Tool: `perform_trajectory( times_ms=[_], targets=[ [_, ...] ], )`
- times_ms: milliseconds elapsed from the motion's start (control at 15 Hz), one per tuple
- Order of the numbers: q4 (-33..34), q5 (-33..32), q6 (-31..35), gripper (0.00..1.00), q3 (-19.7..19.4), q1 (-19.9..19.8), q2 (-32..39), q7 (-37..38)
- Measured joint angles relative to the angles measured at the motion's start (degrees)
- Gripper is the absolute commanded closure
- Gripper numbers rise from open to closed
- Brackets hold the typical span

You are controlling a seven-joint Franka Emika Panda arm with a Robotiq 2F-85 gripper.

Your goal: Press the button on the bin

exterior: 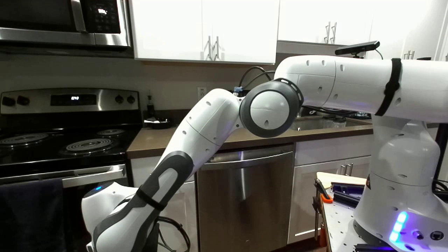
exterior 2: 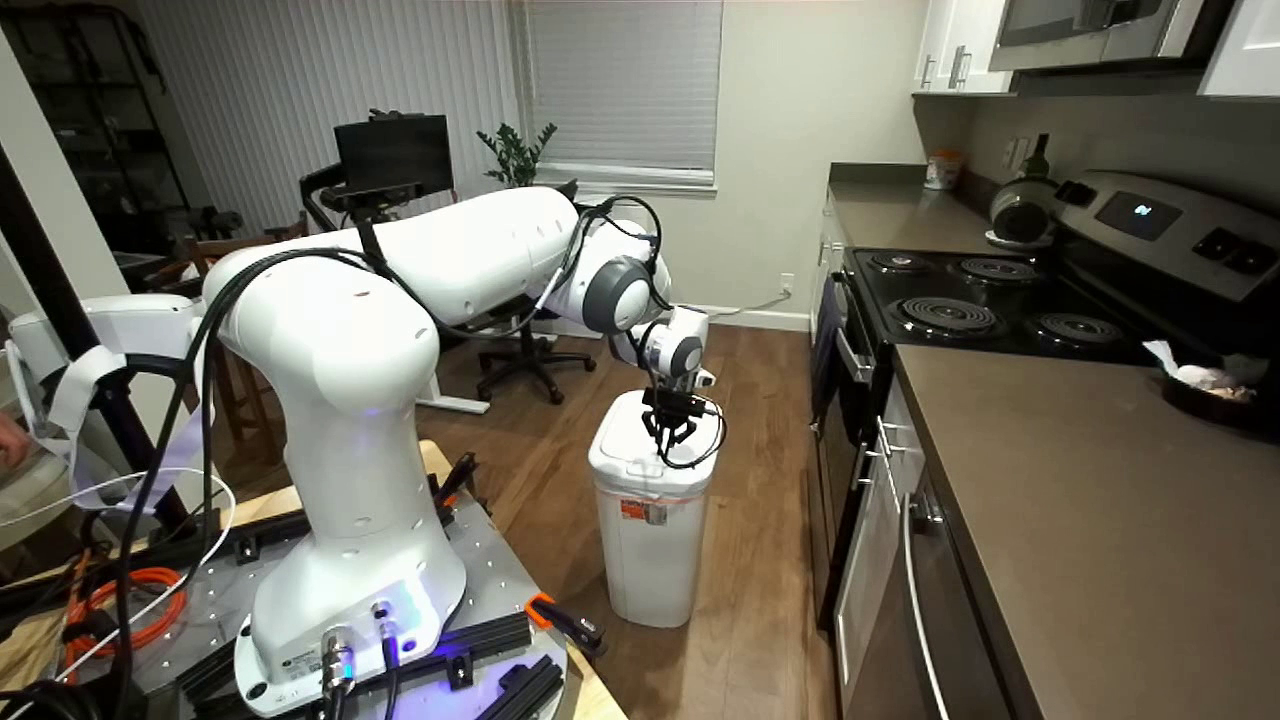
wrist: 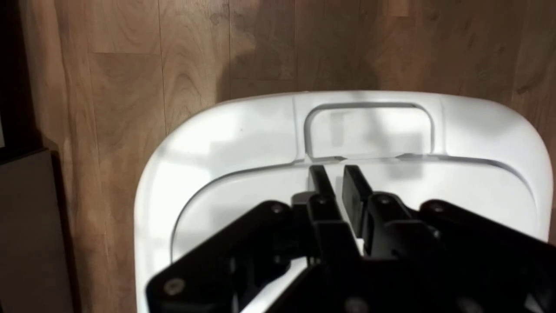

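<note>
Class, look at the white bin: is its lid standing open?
No: in an exterior view, the lid lies flat across the top of the white bin.

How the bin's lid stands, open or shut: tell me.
Shut: in the wrist view, the lid lies flat inside the rim.
</note>
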Motion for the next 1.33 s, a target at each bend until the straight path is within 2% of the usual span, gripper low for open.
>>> perform_trajectory(
  times_ms=[67,133,200,267,333,400,467,533,600,667,800,933,1333],
  targets=[
    [-0.1,0.0,0.0,0.82,0.0,0.0,0.2,0.1],
    [-0.7,0.0,0.4,0.6,0.0,0.0,0.4,0.4],
    [-1.7,0.4,1.4,0.57,-0.2,0.1,0.6,0.7],
    [-3.0,0.5,3.0,0.81,-0.2,0.1,0.8,1.0],
    [-3.6,0.5,3.4,0.76,-0.3,0.2,0.9,1.0],
    [-3.6,0.5,3.4,0.45,-0.4,0.3,0.9,1.0],
    [-3.4,0.5,3.3,0.39,-0.4,0.3,0.9,1.0],
    [-3.3,0.5,3.3,0.83,-0.5,0.3,0.9,1.0],
    [-3.5,0.5,3.3,0.8,-0.6,0.4,0.9,1.0],
    [-3.7,0.5,3.4,0.81,-0.9,0.7,0.9,1.0],
    [-4.3,0.5,3.4,0.94,-1.5,1.4,1.0,1.0],
    [-4.8,0.5,3.4,0.99,-1.8,1.7,1.0,1.0],
    [-7.6,0.4,6.0,0.98,-1.9,1.7,-0.6,1.7]
  ],
)
